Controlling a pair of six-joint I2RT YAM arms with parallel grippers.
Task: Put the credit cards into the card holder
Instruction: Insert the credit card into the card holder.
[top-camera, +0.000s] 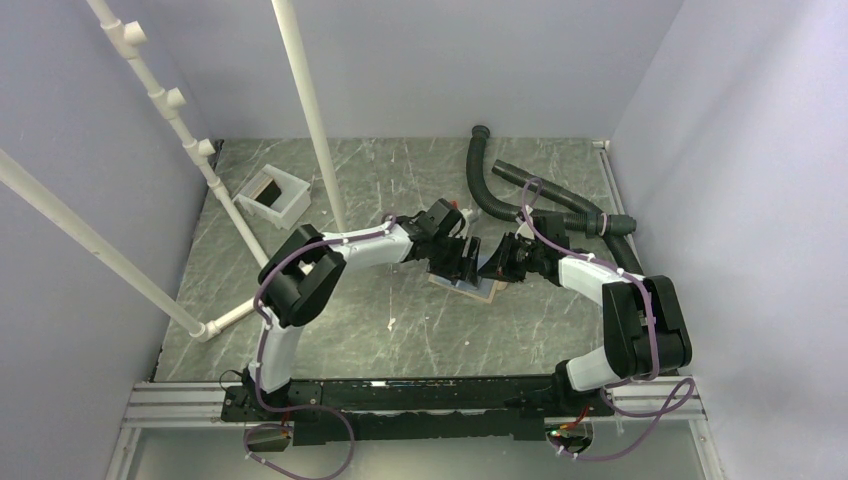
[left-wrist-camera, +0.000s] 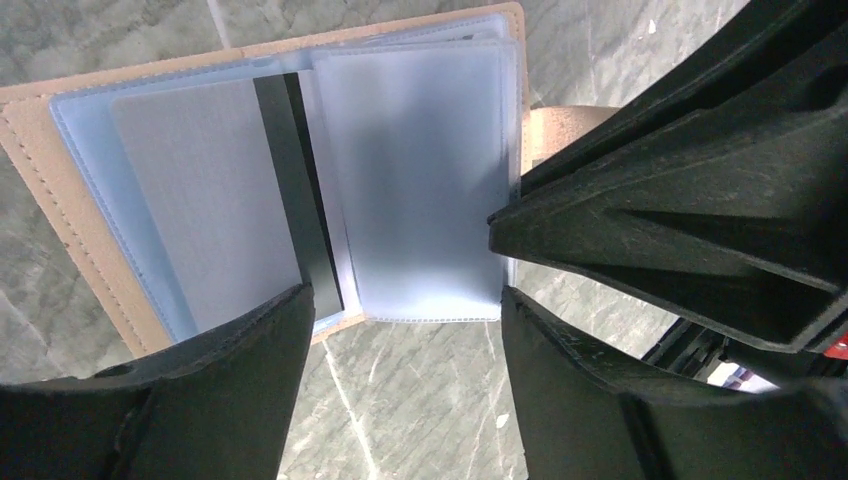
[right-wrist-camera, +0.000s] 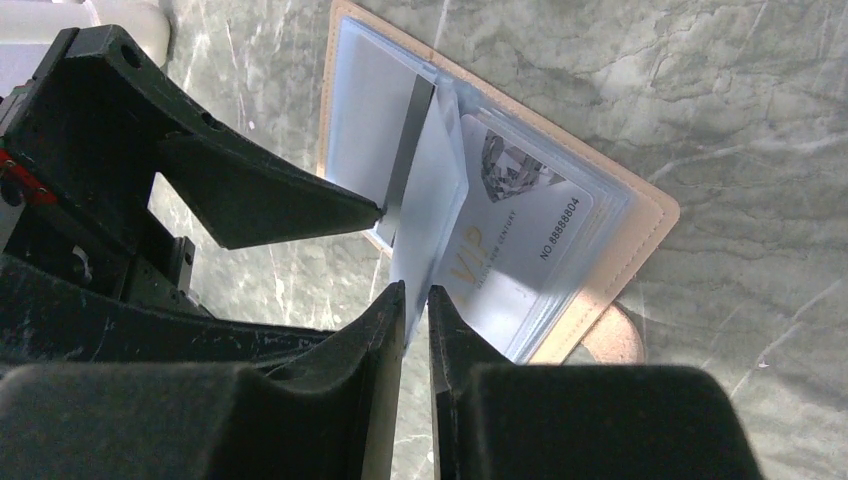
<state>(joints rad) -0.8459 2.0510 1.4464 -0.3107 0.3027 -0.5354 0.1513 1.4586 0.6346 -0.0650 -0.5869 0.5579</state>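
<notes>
The tan card holder (top-camera: 482, 291) lies open at the table's middle, pale blue-grey sleeves up; it also shows in the left wrist view (left-wrist-camera: 60, 170) and the right wrist view (right-wrist-camera: 640, 220). The grey card's dark stripe (left-wrist-camera: 300, 200) sits by the fold, its edge also in the right wrist view (right-wrist-camera: 405, 150). A grey card (left-wrist-camera: 200, 200) fills the left sleeve, and a pale VIP card (right-wrist-camera: 520, 240) lies in another. My left gripper (left-wrist-camera: 405, 330) is open and empty at the holder's near edge, one fingertip (right-wrist-camera: 370, 210) at the dark stripe's end. My right gripper (right-wrist-camera: 415, 295) is shut on a translucent sleeve page (right-wrist-camera: 430, 210), holding it lifted.
A white open tray (top-camera: 272, 197) with something dark inside stands at the back left. White pipes (top-camera: 310, 110) rise on the left. Black hoses (top-camera: 500, 190) lie at the back right. The snap tab (right-wrist-camera: 610, 340) sticks out beside the holder.
</notes>
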